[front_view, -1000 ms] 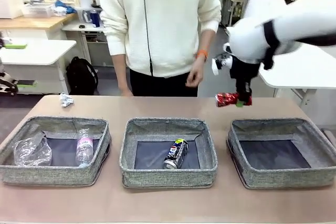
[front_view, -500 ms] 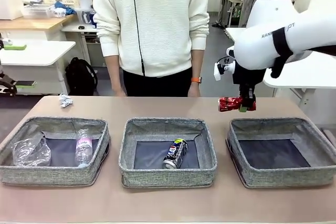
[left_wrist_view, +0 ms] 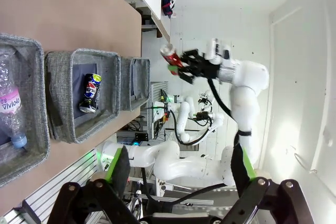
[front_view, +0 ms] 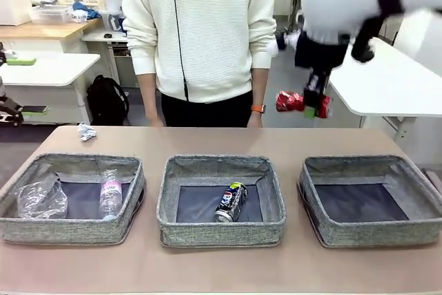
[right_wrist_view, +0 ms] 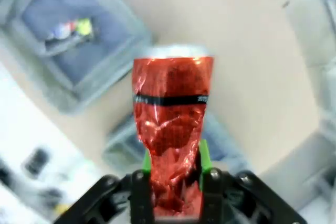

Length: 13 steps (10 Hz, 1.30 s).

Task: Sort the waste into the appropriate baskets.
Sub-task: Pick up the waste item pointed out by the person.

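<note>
High above the table's far right, my right gripper [front_view: 314, 105] is shut on the crushed red can [front_view: 290, 101], which sticks out to the left. The right wrist view shows the can [right_wrist_view: 172, 124] pinched between the green pads [right_wrist_view: 203, 157]. The Pepsi can [front_view: 231, 202] lies in the middle basket [front_view: 221, 233]. The left basket [front_view: 69, 229] holds the clear plastic cup [front_view: 41, 198] and the pink-labelled bottle [front_view: 110, 195]. The right basket [front_view: 373, 234] has a bare bottom. A paper ball [front_view: 86, 131] rests on the table behind the left basket. My left gripper [left_wrist_view: 179, 161] is open, well off the table.
A person in a white sweater [front_view: 200, 32] stands at the far edge, arms hanging down, one hand [front_view: 254, 119] near the table's rim. A white side table [front_view: 394, 88] stands behind my right arm. Bare tabletop [front_view: 221, 267] runs in front of the baskets.
My right arm has lifted the red can upward and a little to the left. The person has lowered a hand to their side. The baskets' contents have not moved.
</note>
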### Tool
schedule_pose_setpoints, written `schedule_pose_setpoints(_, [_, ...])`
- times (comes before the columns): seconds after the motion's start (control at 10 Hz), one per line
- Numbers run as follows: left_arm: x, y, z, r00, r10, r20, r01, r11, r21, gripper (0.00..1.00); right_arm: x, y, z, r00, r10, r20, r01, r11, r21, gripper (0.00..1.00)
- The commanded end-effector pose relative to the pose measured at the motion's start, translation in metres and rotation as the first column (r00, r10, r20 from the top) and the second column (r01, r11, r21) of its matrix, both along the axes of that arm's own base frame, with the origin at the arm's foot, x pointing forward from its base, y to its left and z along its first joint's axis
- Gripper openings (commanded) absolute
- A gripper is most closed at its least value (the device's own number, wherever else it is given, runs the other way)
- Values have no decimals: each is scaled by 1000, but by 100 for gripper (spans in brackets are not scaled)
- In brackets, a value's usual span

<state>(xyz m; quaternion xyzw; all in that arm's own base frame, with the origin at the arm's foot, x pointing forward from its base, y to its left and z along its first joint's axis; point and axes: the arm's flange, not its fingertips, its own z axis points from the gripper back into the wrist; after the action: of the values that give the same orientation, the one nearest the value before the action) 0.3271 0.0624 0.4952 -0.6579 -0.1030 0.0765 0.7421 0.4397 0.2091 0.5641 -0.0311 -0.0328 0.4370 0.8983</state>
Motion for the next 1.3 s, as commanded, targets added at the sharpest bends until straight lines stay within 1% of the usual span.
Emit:
schedule_pose_setpoints(0.0, [-1,0,3,1000,-3,6,4,1000,-12,100,-18,52,39,947,-322,0,320,941,114,35])
schedule_pose_setpoints(0.2, [-1,0,3,1000,-3,6,4,1000,-12,100,-50,83,59,928,-363,89,341,920,195,35])
schedule_pose_setpoints(0.3, [-1,0,3,1000,-3,6,4,1000,-12,100,-69,102,61,911,-351,218,311,930,195,35])
schedule_pose_setpoints(0.4, [-1,0,3,1000,-3,6,4,1000,-12,100,-79,121,55,901,-308,306,268,949,166,35])
schedule_pose_setpoints(0.5, [-1,0,3,1000,-3,6,4,1000,-12,100,-60,96,77,935,-347,74,327,924,200,35])
schedule_pose_setpoints(0.8, [-1,0,3,1000,-3,6,4,1000,-12,100,-60,96,77,935,-347,74,327,924,200,35])
schedule_pose_setpoints(0.9, [-1,0,3,1000,-3,6,4,1000,-12,100,-63,103,71,927,-354,121,328,924,195,35])
schedule_pose_setpoints(1.0, [-1,0,3,1000,-3,6,4,1000,-12,100,-71,119,89,888,-456,64,438,879,188,35])
schedule_pose_setpoints(1.1, [-1,0,3,1000,-3,6,4,1000,-12,100,-80,133,112,835,-546,67,535,834,132,35])
schedule_pose_setpoints(1.2, [-1,0,3,1000,-3,6,4,1000,-12,100,-90,144,135,800,-595,76,586,802,115,35])
